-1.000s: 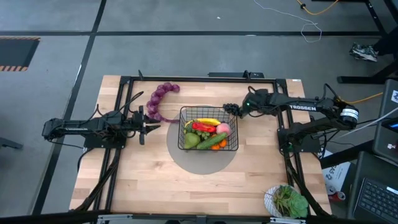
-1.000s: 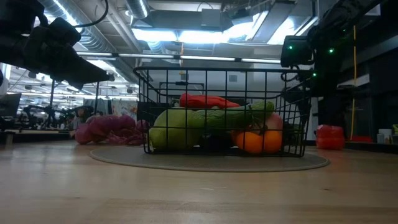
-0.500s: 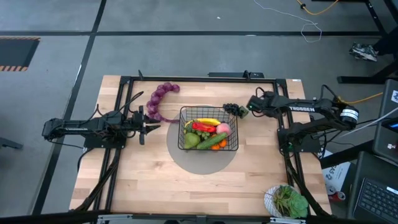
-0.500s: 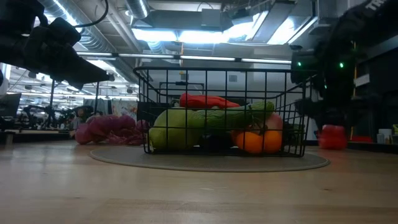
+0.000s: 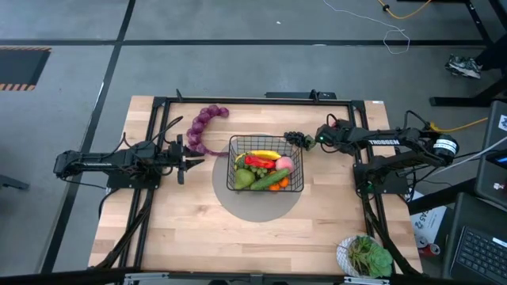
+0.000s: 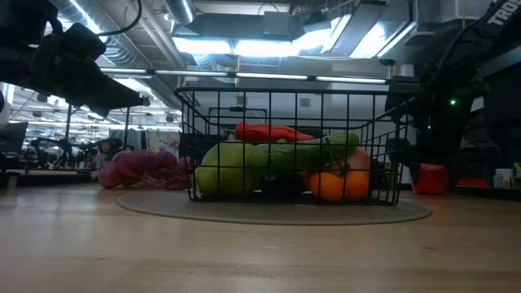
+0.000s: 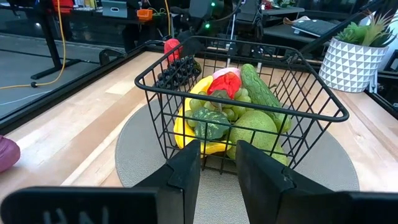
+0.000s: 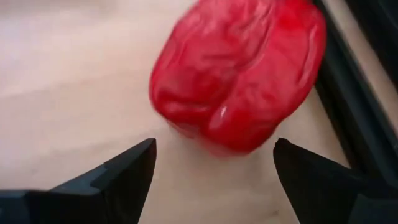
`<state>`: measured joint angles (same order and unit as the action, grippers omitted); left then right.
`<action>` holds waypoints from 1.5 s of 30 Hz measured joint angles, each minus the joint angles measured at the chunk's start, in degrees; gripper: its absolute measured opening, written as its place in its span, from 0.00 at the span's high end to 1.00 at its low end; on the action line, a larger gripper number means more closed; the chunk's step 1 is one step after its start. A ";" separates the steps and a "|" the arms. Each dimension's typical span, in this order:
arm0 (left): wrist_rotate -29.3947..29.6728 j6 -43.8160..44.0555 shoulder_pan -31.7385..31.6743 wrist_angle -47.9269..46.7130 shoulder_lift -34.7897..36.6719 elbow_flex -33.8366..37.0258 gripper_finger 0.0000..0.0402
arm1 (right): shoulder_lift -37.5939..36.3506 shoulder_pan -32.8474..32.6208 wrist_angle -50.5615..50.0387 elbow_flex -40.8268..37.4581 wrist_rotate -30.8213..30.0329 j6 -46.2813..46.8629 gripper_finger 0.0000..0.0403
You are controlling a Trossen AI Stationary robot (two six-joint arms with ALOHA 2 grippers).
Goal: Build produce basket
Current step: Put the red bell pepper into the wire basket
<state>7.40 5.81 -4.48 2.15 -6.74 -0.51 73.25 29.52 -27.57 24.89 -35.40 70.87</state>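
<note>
The black wire basket [image 5: 265, 165] stands on a round grey mat [image 5: 257, 207] and holds produce: a banana, a cucumber, a pear, oranges and a red piece. A dark grape bunch [image 5: 296, 139] lies on the table by its far right corner. A purple grape string [image 5: 201, 129] lies to its far left. My right gripper [image 8: 214, 155] hangs open, slanting down over a red pepper [image 8: 239, 74] that lies on the table just beyond its fingertips. In the high view my right arm hides that pepper. My left gripper [image 7: 217, 165] waits level at the left, fingers a little apart, holding nothing.
A white bowl of leafy greens [image 5: 364, 255] stands at the near right corner. A black frame rail [image 8: 348, 106] runs close beside the red pepper. Bare wood lies in front of the mat.
My right gripper has sunk toward the table and drawn back from over the dark grapes toward the table's right edge, rolling a little as it went. The basket and produce have not moved.
</note>
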 joint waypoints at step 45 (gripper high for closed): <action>0.02 0.01 -0.01 0.00 0.01 0.01 0.76 | -0.09 6.90 -0.69 1.86 -3.28 -3.98 0.44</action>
<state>7.42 5.82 -4.49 2.15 -6.74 -0.50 73.17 36.42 -28.26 26.75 -38.68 66.89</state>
